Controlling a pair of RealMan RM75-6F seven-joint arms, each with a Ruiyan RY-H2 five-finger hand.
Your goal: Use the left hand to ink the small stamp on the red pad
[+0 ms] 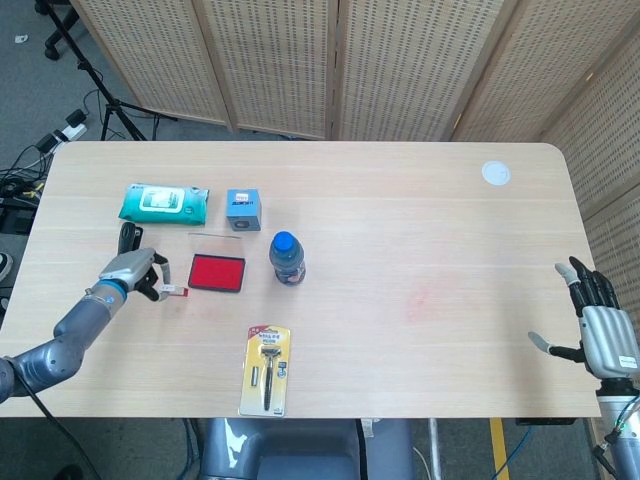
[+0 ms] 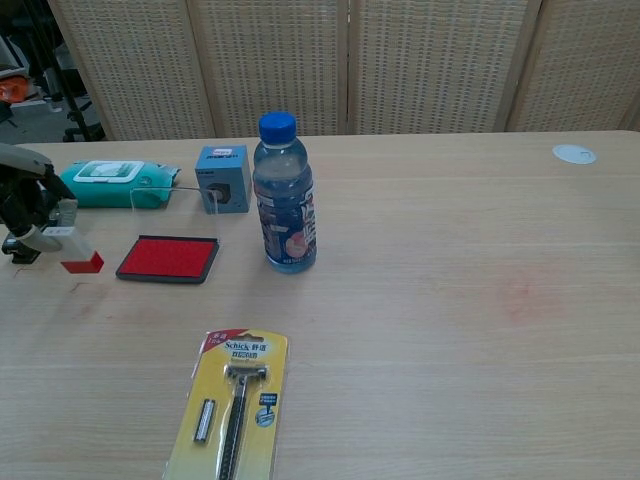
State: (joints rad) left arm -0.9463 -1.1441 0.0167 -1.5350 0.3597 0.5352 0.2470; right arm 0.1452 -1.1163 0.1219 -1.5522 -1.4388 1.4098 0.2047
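Left hand (image 1: 128, 274): closed on the small stamp (image 2: 76, 251), held off the table with its red face (image 2: 82, 263) tilted down and outward. The face shows solid red, which suggests ink has taken.

Red pad (image 1: 217, 272): open and flat on the table (image 1: 420, 230), just to the right of the left hand and apart from it. The stamp is neither over the pad nor touching it. The pad's clear lid (image 2: 172, 198) stands raised at its far edge.

Right hand (image 1: 598, 325): far across the table at its right edge, fingers spread, holding nothing.

Progress, as judged: the inking looks done, going by the red stamp face and the stamp held clear of the pad. What may remain is only setting the stamp down or carrying it on to a next use; the task sentence asks for neither.

Other items: black stapler (image 1: 126, 239) just beyond the left hand; green wipes pack (image 1: 164, 203) farther beyond; small blue box (image 1: 243, 210) and water bottle (image 1: 287, 258) past the pad to the right; packaged razor (image 1: 266, 369) nearer the robot.
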